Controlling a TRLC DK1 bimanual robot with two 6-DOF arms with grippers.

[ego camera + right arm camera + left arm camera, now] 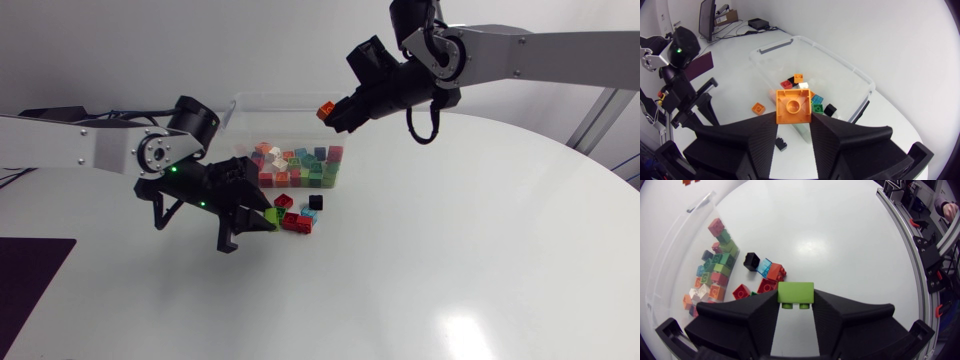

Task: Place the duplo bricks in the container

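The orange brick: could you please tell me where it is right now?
It is clamped in the right arm's jaws, in the air above the clear container's far right corner in the head view.

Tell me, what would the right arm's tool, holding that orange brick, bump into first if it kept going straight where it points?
Probably the clear container: the right tool, shut on the orange brick, points down into it, toward the bricks on its floor. Depth is unclear; its wall could come first.
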